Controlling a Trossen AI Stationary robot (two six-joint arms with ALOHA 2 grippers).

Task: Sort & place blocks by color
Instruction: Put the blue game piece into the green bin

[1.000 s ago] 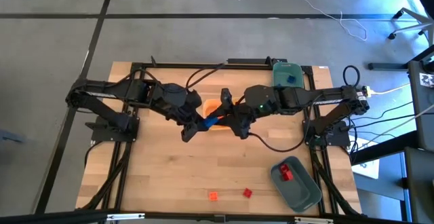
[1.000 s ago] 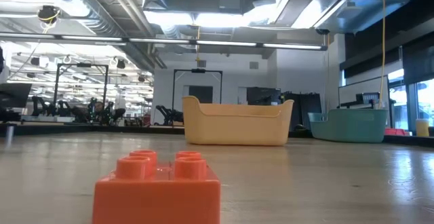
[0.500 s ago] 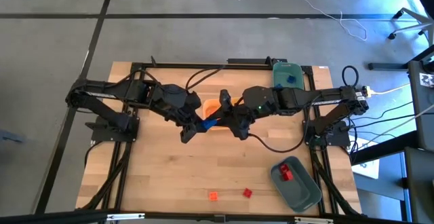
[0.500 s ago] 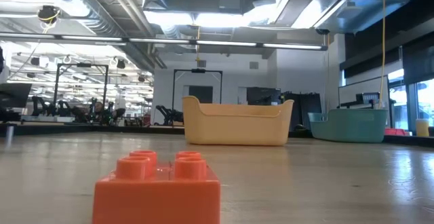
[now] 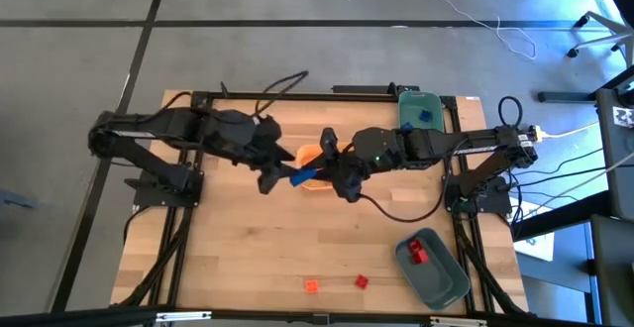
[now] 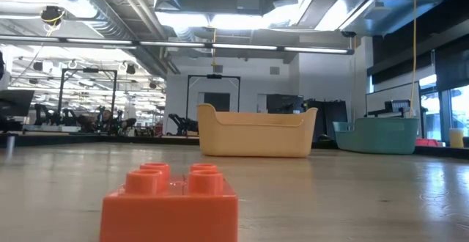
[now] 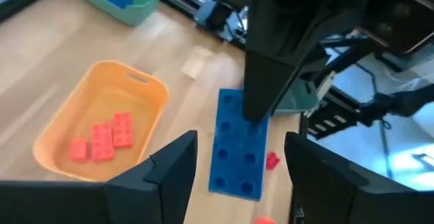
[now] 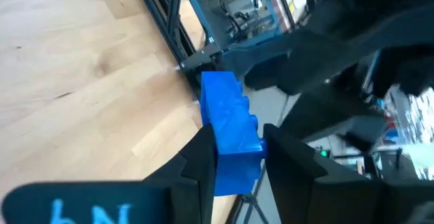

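Observation:
A long blue block (image 5: 305,176) hangs in the air just near of the yellow-orange tray (image 5: 310,156), with my right gripper (image 5: 332,175) shut on it. My left gripper (image 5: 273,175) stands open a little to the block's left. In the left wrist view its fingers flank the block (image 7: 237,142) without touching it. Several red and orange blocks (image 7: 102,139) lie in the tray. An orange block (image 5: 311,285) and a red block (image 5: 362,281) rest on the table near its front edge. My right gripper pinches the blue block's end nearer the right arm (image 8: 230,153) between its two fingers, one on each broad face. The fingers come nearly level from the table's right and lie along the block. The block's free end (image 7: 234,176) sticks out toward the left gripper, clear of the table.
A teal bin (image 5: 418,109) at the far right holds a blue block. Another teal bin (image 5: 433,266) at the near right holds a red block (image 5: 418,252). In the low view the orange block (image 6: 170,202) fills the foreground, with bare wood around it.
My left gripper has let go of the blue block and drawn back toward the table's left and far edge, rising a little. The block stays in the air in my right gripper, which has kept its place.

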